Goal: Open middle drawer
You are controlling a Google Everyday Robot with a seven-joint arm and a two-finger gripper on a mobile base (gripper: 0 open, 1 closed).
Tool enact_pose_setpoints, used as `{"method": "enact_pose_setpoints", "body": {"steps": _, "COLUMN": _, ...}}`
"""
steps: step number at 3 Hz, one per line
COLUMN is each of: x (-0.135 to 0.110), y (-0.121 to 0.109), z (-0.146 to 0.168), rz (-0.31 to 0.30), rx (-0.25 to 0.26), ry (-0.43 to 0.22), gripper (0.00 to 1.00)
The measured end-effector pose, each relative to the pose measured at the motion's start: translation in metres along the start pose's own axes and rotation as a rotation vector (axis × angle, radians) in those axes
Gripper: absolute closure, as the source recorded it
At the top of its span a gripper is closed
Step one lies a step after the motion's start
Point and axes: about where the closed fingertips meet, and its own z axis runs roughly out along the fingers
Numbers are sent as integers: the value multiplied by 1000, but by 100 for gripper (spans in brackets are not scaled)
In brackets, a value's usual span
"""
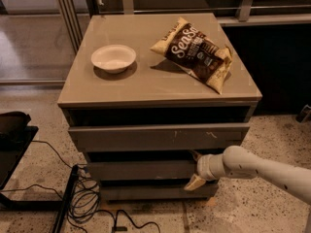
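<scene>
Down low on the right, the gripper sat with its fingers spread, one above and one below the right end of the middle drawer, directly beneath the scratched drawer front.

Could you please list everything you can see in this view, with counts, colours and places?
cabinet: one, tan top, centre of the view.
bowl: one, white, left side of the cabinet top.
snack bag: one, dark brown and cream, right side of the top.
scratched drawer: one, grey-brown, uppermost front.
middle drawer: one, grey-brown, just below it.
lowest drawer: one, grey-brown, at the bottom.
cables: several, black, on the floor at lower left.
arm: one, white, reaching in from the right.
pincer: one, tan, at the middle drawer's right end.
</scene>
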Motion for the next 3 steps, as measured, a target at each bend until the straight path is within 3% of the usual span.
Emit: {"method": "enact_pose_setpoints", "body": {"steps": 3, "x": 0, "y": 0, "z": 0, "rz": 0, "rx": 0, "ry": 0, "gripper": 88}}
